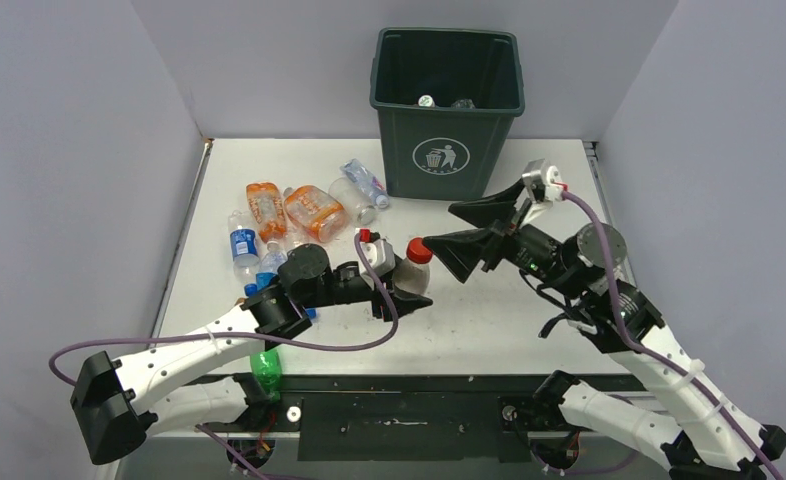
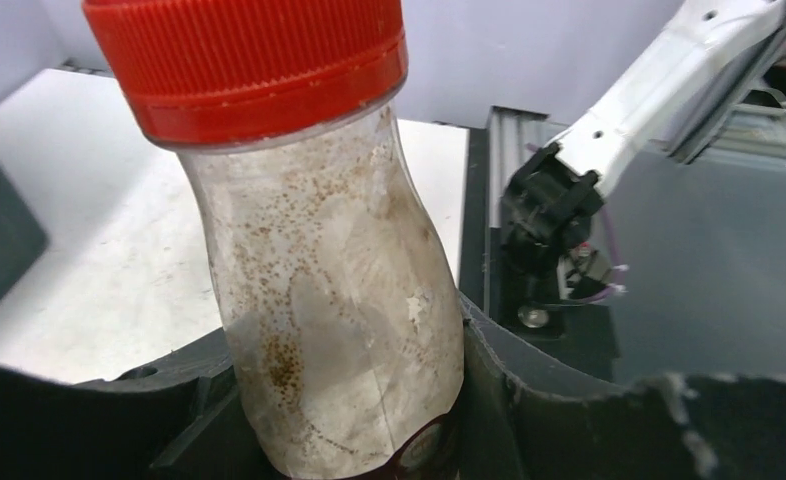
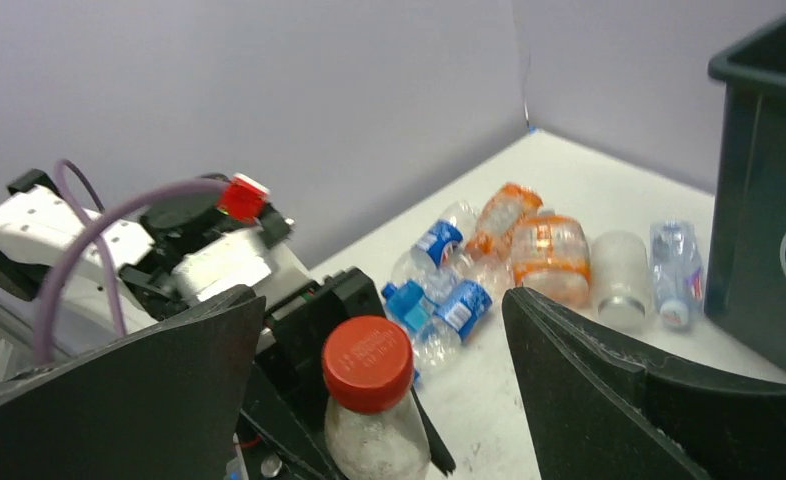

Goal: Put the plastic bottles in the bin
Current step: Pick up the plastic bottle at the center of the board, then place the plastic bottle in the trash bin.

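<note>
One clear plastic bottle with a red screw cap (image 1: 414, 268) stood nearly upright above the middle of the white table (image 1: 489, 320), the left gripper (image 1: 394, 290) clamped on its lower body. The right gripper (image 1: 439, 225) faced it with jaws wide apart, the cap lying between its black fingers (image 3: 589, 380); I could not tell whether either one touched it. The tall dark green square plastic bin (image 1: 447, 150) stood at the far edge on the right arm's side, two pale bottle tops showing inside. A heap of crushed clear and orange plastic bottles (image 1: 299, 215) lay close by it on the left, and a green plastic bottle (image 1: 266, 368) lay by the left arm's base. This looked like a handover. Done well, the right fingers would close on the shoulder just under the cap, above the left fingers, so the two grips did not collide. The left jaws should part only once that hold was firm, since the wall looked thin and slippery. The carry should then clear the bin's rim before release.
</note>
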Action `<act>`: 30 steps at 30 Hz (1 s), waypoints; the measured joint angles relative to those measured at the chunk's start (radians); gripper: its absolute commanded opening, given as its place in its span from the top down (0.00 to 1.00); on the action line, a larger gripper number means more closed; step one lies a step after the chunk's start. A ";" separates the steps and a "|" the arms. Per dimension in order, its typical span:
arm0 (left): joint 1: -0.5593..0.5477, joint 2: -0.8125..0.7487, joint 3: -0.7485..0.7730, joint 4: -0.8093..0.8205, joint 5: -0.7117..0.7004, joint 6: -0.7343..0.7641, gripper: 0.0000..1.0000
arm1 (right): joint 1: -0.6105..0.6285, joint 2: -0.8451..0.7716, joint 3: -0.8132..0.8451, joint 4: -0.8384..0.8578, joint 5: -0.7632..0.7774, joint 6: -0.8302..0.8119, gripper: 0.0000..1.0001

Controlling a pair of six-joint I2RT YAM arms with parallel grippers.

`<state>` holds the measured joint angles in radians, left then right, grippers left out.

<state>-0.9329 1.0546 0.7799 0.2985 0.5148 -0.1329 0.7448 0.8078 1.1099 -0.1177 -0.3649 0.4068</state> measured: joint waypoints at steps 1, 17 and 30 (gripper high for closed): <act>-0.010 -0.007 -0.002 -0.012 -0.027 0.022 1.00 | 0.000 0.016 0.008 -0.019 0.003 -0.001 0.08; -0.034 -0.017 -0.004 -0.084 -0.197 0.146 1.00 | 0.005 0.126 0.005 -0.123 0.003 0.037 0.19; -0.035 -0.017 -0.005 -0.115 -0.223 0.141 1.00 | 0.048 0.166 -0.003 -0.107 -0.002 0.043 0.88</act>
<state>-0.9680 1.0374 0.7750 0.1837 0.2916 0.0078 0.7929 0.9741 1.1065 -0.2245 -0.3668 0.4503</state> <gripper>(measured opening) 0.454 0.389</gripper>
